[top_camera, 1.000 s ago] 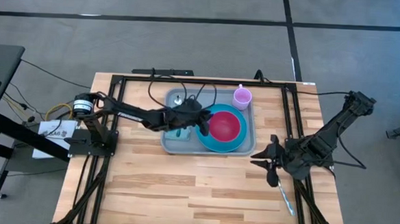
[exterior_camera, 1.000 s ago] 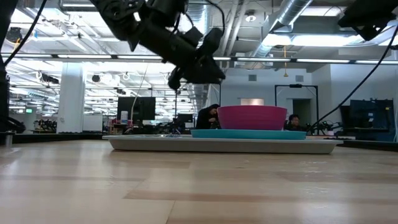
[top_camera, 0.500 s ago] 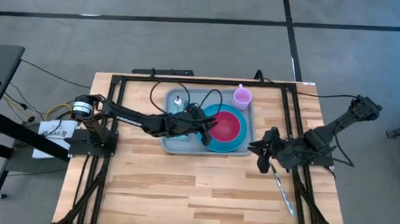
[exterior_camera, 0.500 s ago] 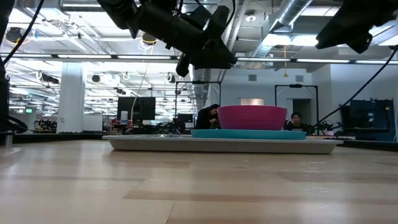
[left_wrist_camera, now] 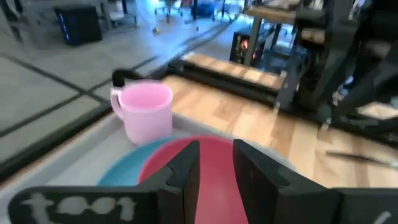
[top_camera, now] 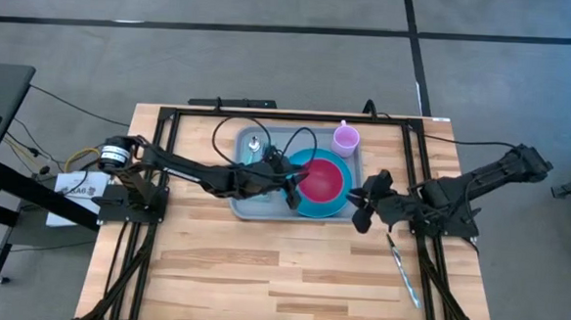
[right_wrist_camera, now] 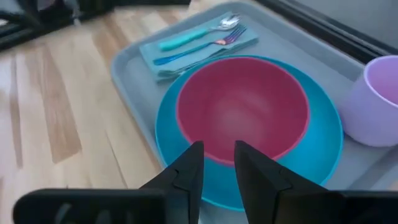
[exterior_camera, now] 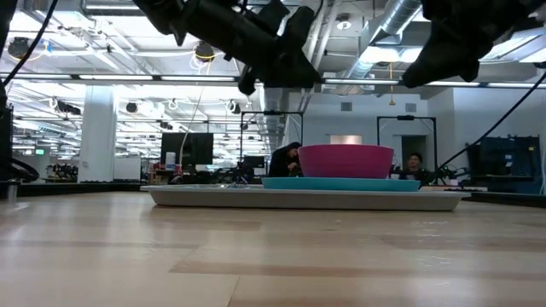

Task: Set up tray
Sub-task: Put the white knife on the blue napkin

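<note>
- Since a second ago the right gripper (top_camera: 361, 211) has swung in from the table's right side to the tray's right edge, and the left gripper (top_camera: 292, 183) has slid from the tray's middle toward the plate's near-left rim.
- One left gripper hangs over the tray, above the plate's left edge; its fingers (left_wrist_camera: 186, 171) stand a narrow gap apart and hold nothing.
- One tray (top_camera: 244, 202), grey-blue, lies at the table's far centre.
- One teal napkin (right_wrist_camera: 186, 46) lies on the tray's left part, with one blue-handled fork and one spoon on it, side by side.
- One blue plate (top_camera: 314, 207) sits on the tray's right part, with one magenta bowl (top_camera: 326, 180) on it.
- One pink cup (top_camera: 345, 139) stands in the tray's far right corner, just beside the plate.
- One right gripper hovers just beside the tray's right rim, its fingers (right_wrist_camera: 188, 169) slightly parted, empty.
- One thin utensil (top_camera: 403, 269) lies on the wood near the right arm, well apart from the tray.
</note>
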Controlling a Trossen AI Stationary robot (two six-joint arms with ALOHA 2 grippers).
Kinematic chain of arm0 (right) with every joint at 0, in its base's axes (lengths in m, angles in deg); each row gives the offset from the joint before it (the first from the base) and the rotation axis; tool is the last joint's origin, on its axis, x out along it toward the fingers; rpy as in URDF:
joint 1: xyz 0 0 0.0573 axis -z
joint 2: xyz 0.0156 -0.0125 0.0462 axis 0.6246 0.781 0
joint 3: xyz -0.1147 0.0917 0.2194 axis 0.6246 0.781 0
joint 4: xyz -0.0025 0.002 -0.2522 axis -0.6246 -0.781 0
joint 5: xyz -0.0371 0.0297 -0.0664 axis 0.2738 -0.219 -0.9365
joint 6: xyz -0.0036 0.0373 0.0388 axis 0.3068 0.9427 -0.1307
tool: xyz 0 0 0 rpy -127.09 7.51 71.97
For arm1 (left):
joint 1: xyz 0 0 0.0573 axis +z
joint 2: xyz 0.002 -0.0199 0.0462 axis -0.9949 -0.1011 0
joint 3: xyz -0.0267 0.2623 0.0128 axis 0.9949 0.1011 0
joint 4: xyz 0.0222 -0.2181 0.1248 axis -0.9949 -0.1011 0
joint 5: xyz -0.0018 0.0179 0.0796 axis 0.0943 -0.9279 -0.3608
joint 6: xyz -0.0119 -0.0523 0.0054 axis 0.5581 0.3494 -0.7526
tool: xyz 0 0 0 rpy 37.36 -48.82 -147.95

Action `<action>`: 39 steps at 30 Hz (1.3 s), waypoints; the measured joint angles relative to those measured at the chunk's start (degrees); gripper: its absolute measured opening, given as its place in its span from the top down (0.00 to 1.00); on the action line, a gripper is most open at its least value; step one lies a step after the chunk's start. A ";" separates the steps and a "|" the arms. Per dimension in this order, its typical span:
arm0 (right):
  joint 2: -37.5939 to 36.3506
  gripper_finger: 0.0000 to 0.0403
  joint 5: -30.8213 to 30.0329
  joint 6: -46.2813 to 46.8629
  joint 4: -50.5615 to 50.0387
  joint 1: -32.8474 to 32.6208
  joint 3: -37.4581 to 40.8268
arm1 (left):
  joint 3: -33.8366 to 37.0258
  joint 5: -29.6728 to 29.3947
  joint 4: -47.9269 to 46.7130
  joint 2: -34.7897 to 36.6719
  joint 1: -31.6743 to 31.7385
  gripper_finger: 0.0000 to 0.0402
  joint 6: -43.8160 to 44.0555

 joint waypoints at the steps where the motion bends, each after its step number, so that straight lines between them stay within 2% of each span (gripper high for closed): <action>1: 0.00 0.79 0.79 -0.50 -0.59 0.27 -0.37 | -0.07 0.00 0.00 0.44 0.01 0.79 -0.73; 6: -0.02 0.75 5.51 1.66 -5.81 0.21 -2.71 | -0.05 -0.30 -1.51 2.51 -0.04 0.79 -3.25; 12: 2.69 0.68 21.88 17.47 -16.82 -0.90 -2.67 | -0.05 -1.24 -1.04 3.57 -0.03 0.79 -6.14; 19: 12.90 0.61 34.43 31.81 -23.97 -5.71 -2.63 | -0.05 -4.22 -0.28 3.60 0.02 0.79 -7.59; 24: 21.40 0.59 39.15 37.67 -30.94 -8.58 -2.63 | -0.05 -4.38 0.25 3.60 0.12 0.79 -7.60; 28: 26.53 0.59 45.72 38.69 -33.39 -10.44 -2.63 | -0.03 -4.44 0.36 3.60 0.12 0.79 -7.60; 39: 31.43 0.60 45.74 40.61 -27.52 -16.32 -2.63 | -0.01 -3.84 0.42 3.60 0.09 0.79 -7.57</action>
